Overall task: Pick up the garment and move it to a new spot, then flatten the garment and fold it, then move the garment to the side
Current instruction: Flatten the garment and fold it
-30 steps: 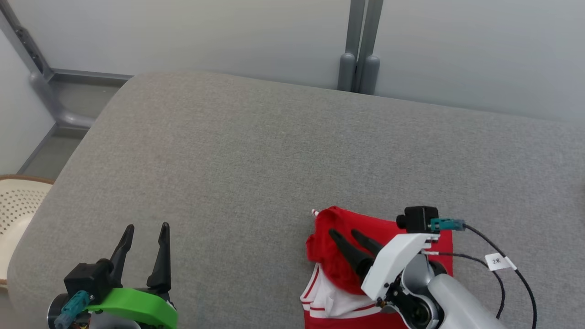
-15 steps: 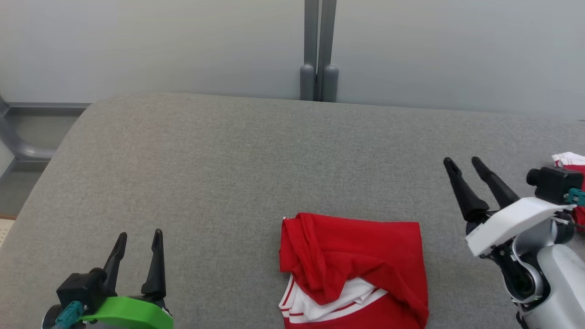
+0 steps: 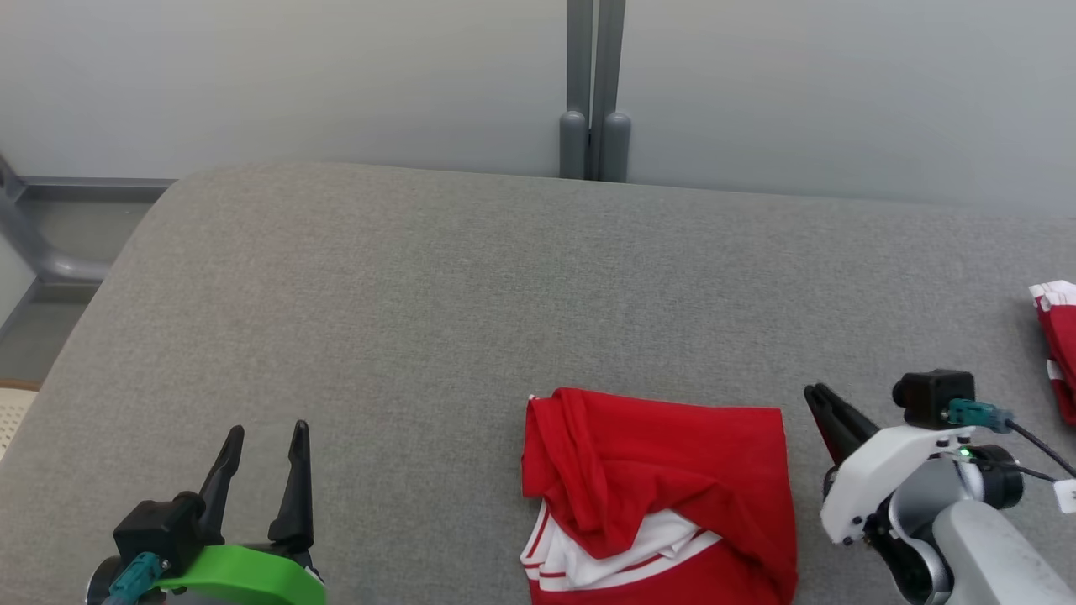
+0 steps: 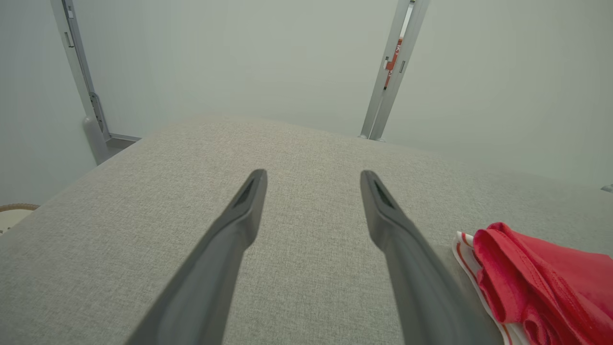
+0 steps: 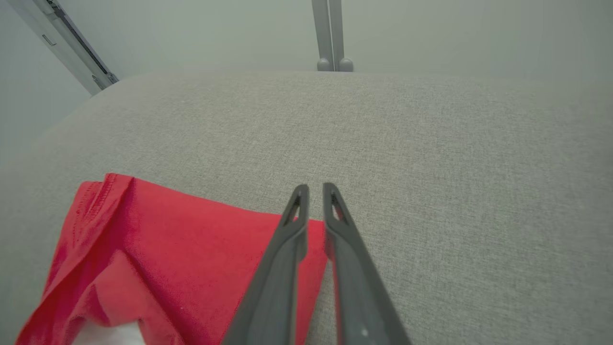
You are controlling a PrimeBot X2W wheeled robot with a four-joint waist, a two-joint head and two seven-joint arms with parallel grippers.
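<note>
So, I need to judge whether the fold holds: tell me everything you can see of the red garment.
The red garment is soft, knit-looking cloth with white trim carrying thin red stripes. It lies folded into a rough square, its top layer rumpled and turned back on the robot's side to show white. It rests on the grey cushion, near the robot, right of centre. Nothing grips it: the right pincer, fingers nearly together, stands just off its right edge.

Garment (image 3: 664, 470): lower part, left of the right gripper (image 3: 817, 397), cut off at the head view's bottom edge.
Red cloth (image 3: 1061, 344): right of that gripper, cut by the side edge.
</note>
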